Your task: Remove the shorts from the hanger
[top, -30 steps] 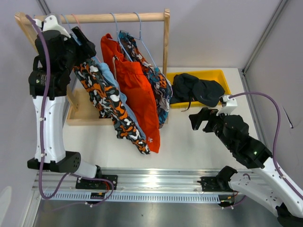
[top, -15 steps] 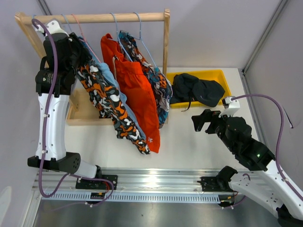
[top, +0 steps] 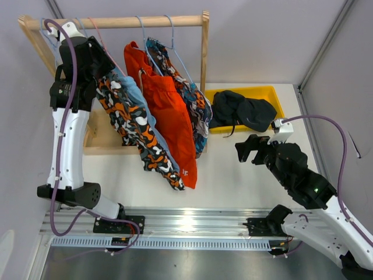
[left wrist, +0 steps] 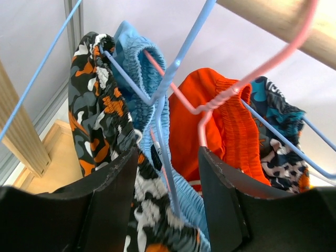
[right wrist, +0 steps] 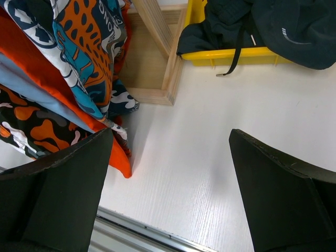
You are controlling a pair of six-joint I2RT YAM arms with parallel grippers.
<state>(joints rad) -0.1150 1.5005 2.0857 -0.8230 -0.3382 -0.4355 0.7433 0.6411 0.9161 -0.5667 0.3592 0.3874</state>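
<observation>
Four pairs of shorts hang on wire hangers from a wooden rod [top: 145,21]: camouflage shorts [top: 137,131], light blue shorts [top: 133,93], red-orange shorts [top: 169,116] and patterned shorts [top: 195,111]. The dark shorts [top: 242,111] lie in a yellow bin [top: 274,92]. My left gripper [top: 102,58] is open, high at the rod's left end. In the left wrist view its jaws [left wrist: 168,157] straddle a blue hanger wire [left wrist: 168,89] and the waistbands of the camouflage shorts [left wrist: 94,115] and light blue shorts [left wrist: 136,68]. My right gripper [top: 247,149] is open and empty over the table [right wrist: 170,136].
The rack's wooden base [right wrist: 157,58] and right upright [top: 204,52] stand beside the bin. A pink hanger [left wrist: 252,79] carries the light blue shorts. The patterned shorts [right wrist: 84,42] hang down to the table. A metal rail [top: 192,224] runs along the near edge.
My left gripper has moved down and right along the rod, closer onto the hangers of the camouflage and light blue shorts. The right arm has barely moved.
</observation>
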